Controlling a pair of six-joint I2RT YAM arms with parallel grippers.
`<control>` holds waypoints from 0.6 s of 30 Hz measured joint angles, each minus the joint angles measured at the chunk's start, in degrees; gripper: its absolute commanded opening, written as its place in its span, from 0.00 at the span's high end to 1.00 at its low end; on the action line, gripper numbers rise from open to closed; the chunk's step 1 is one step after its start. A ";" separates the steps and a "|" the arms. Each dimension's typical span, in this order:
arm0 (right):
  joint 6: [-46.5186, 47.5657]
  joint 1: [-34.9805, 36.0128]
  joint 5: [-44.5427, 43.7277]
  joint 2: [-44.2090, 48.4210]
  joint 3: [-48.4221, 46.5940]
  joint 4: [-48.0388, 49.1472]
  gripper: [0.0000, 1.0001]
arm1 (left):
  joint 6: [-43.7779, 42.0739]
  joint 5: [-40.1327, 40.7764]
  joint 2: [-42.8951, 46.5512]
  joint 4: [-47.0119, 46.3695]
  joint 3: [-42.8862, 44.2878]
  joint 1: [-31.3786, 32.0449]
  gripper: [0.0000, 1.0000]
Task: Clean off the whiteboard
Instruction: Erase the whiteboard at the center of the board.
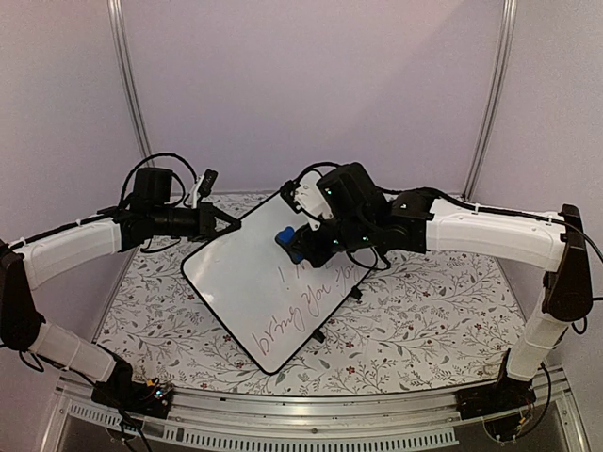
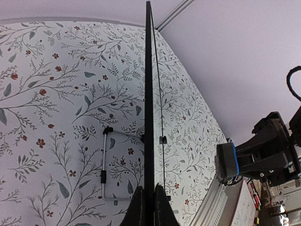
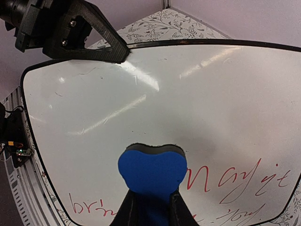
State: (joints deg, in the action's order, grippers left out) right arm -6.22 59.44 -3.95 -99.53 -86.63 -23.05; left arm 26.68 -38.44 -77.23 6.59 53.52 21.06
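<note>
The whiteboard [image 1: 254,282] is tilted up off the table, with red handwriting [image 1: 297,301] across its lower right half and its upper left half wiped white. My left gripper [image 1: 226,221] is shut on the board's upper left rim. In the left wrist view the whiteboard [image 2: 149,94] runs edge-on between the left gripper [image 2: 149,194]. My right gripper [image 1: 300,247] is shut on a blue eraser [image 1: 285,237], whose dark felt face is held off the board. In the right wrist view the eraser [image 3: 153,172] sits in the right gripper [image 3: 151,200], just left of the red writing [image 3: 225,181] on the whiteboard [image 3: 141,94].
A floral tablecloth [image 1: 415,320] covers the table. An aluminium rail [image 1: 311,410] runs along the near edge. The board's wire stand [image 2: 104,165] hangs behind it. Two metal poles [image 1: 127,85] stand against the back wall.
</note>
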 measured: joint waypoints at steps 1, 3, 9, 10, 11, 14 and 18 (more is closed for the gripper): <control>0.00 0.00 0.00 0.00 0.00 0.00 0.96 | 0.00 0.00 0.00 0.00 0.00 0.00 1.00; 0.00 0.00 0.00 0.00 0.00 0.00 0.96 | 0.00 0.00 0.00 0.02 0.00 0.00 1.00; 0.00 0.00 0.00 0.00 0.00 0.00 0.96 | 0.00 0.00 0.00 0.00 0.00 0.00 1.00; 0.00 0.00 0.00 0.00 0.00 0.00 0.96 | 0.00 0.00 0.00 0.02 0.00 0.00 1.00; 0.00 0.00 0.00 0.00 0.00 0.00 0.96 | -0.02 0.00 0.00 0.02 0.00 0.00 1.00; 0.00 0.00 0.00 0.00 0.02 0.02 0.96 | 0.00 0.00 0.00 0.02 0.00 0.00 1.00; 0.00 0.00 -0.02 0.00 0.61 0.74 0.96 | 0.00 0.00 0.00 0.02 0.00 0.00 1.00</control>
State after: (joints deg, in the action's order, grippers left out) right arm -6.22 59.44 -3.97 -99.53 -86.02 -22.31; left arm 26.68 -38.44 -77.23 6.61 53.52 21.06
